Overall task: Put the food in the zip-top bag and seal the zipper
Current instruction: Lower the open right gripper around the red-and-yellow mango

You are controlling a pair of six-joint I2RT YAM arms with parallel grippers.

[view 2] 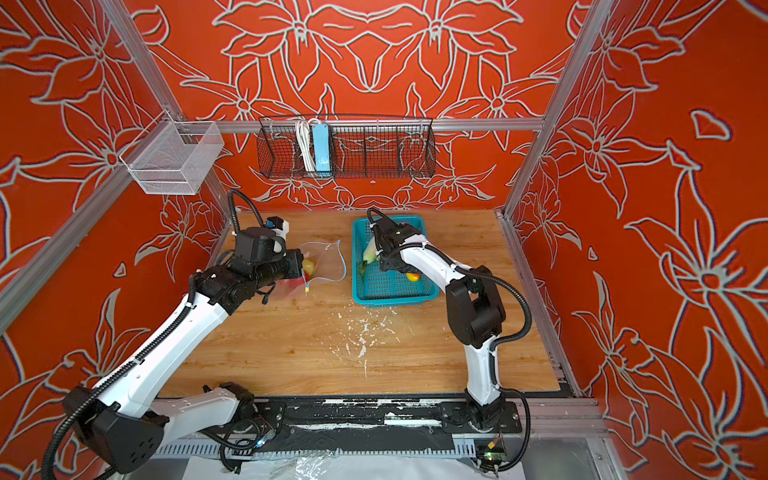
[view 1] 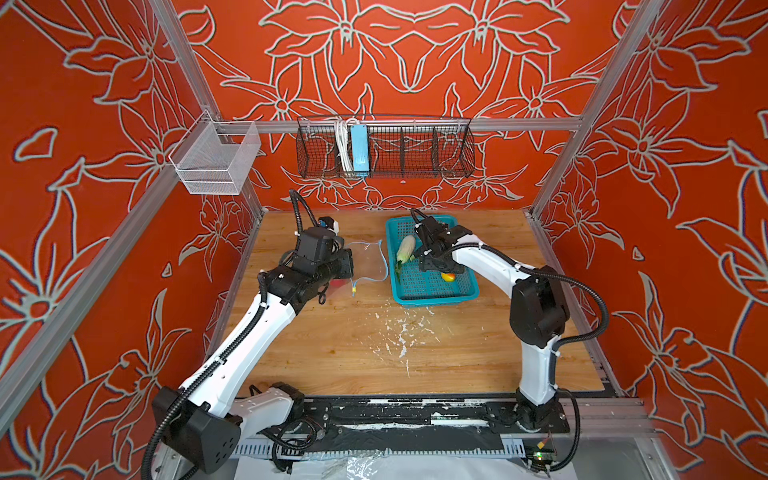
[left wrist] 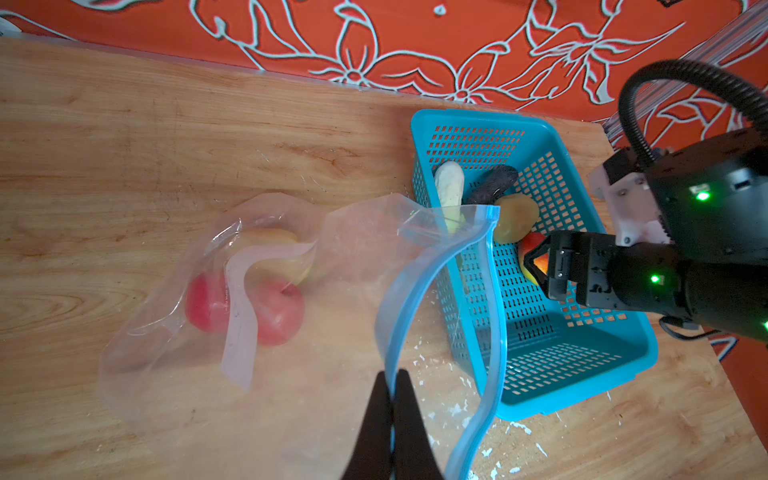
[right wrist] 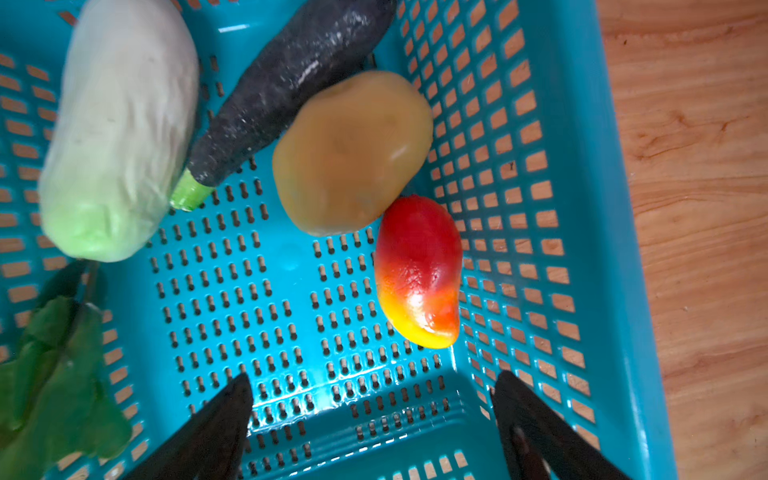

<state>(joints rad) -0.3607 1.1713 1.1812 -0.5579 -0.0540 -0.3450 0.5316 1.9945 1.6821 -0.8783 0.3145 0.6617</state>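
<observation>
Teal perforated plastic basket (view 1: 436, 297) sits just beside clear plastic zip-top bag (view 1: 368, 262) on wooden table (view 1: 311, 353) in both top views.

Left wrist: left gripper (left wrist: 392, 376) pinches the bag's mouth at light-blue zipper strip (left wrist: 494, 324). Inside: two red tomatoes (left wrist: 205, 303) (left wrist: 278, 311), one yellowish potato (left wrist: 270, 241).

Right wrist: right gripper (right wrist: 374, 380) spread, empty, above the basket floor. Ahead: one tan potato (right wrist: 353, 149) touching red-yellow fruit (right wrist: 419, 270) by the wall, dark eggplant (right wrist: 291, 83), white-green leafy vegetable (right wrist: 120, 124).

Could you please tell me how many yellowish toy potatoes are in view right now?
2. One yellowish toy potato lies in the teal perforated plastic basket, beside the red-yellow fruit; the other sits inside the clear plastic zip-top bag, beside two red tomatoes. Others may be hidden.
</observation>
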